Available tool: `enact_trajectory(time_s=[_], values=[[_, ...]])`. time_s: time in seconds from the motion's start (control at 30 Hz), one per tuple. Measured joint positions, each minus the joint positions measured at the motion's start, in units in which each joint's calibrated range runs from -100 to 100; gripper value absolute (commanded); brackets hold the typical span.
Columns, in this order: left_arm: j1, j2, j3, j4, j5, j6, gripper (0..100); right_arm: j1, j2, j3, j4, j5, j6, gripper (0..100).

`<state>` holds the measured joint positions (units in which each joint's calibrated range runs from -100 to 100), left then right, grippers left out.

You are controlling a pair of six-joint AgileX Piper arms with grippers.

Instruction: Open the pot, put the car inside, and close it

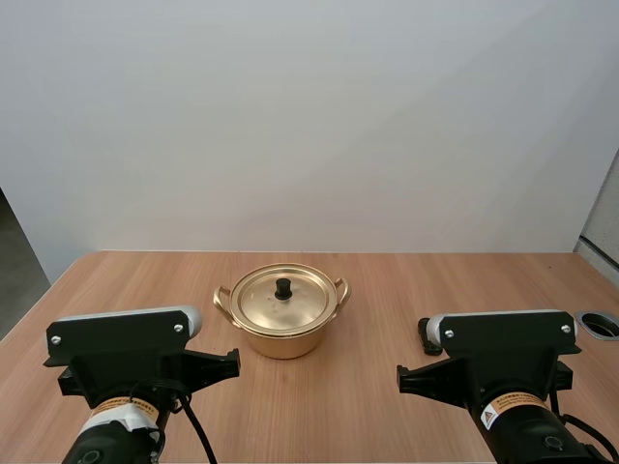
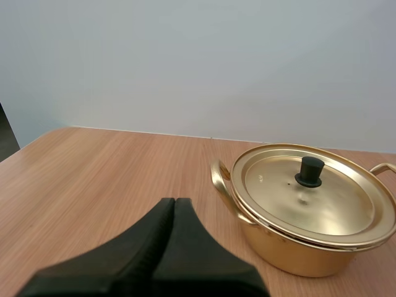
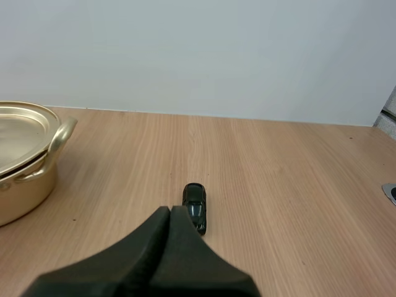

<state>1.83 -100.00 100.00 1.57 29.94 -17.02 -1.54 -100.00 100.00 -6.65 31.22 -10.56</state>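
Observation:
A golden pot with two side handles stands mid-table, its lid on it, topped by a black knob. In the left wrist view the pot sits just beyond my left gripper, whose fingers lie together as one dark wedge. A small dark toy car rests on the wood right in front of my right gripper, also shut on nothing. From above, the car peeks out beside the right arm's mount. The pot's handle shows off to the car's side.
The wooden table reaches back to a plain white wall. A round metal-rimmed hole sits at the table's right edge. Bare wood lies between the pot and the car.

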Motion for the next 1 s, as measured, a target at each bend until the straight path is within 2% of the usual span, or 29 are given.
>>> enact_trajectory(time_s=[0.37, 0.57, 0.77, 1.0], values=[[0.0, 0.0, 0.0, 0.0, 0.0, 0.0, 0, 0.0, 0.0, 0.0, 0.0, 0.0, 0.1, 0], [0.0, 0.0, -0.3, 2.1, -8.0, 4.0, 0, 0.0, 0.0, -0.2, -2.9, -2.7, 0.2, 0], [0.0, 0.7, -9.0, 1.8, -5.2, 5.6, 0, 0.0, 2.0, -9.7, -2.1, -2.4, 0.2, 0], [0.0, 10.2, -22.7, 1.1, 13.1, 5.0, 0, 0.0, 13.5, -23.5, -2.2, 9.1, 0.3, 0]])
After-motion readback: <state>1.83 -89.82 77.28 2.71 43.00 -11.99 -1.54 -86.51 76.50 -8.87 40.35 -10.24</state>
